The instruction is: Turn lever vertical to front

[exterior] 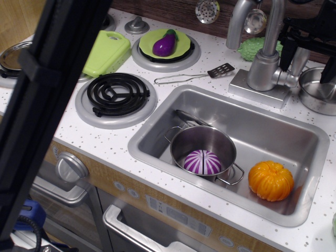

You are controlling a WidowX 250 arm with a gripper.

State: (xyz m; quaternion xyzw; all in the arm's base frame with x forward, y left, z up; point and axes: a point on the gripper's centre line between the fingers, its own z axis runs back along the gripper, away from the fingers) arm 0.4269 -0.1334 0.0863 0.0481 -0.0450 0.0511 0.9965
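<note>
Far right, behind the steel sink (310, 157): short flat silver-grey lever (298, 62) on side stub of the cylindrical faucet body (264, 68), standing nearly upright. Black gripper (310, 50) right at the lever, one finger (287, 52) on its left; pinching or only beside, cannot tell. In the sink, round metal pot (202, 139) holding striped purple-white ball (202, 161); ribbed orange pumpkin (271, 180) to the right. Glossy purple eggplant (166, 43) on green plate (149, 38) at top centre

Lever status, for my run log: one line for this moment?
gripper: at lever | jaws: unclear | faucet: upright | turn: cannot tell
</note>
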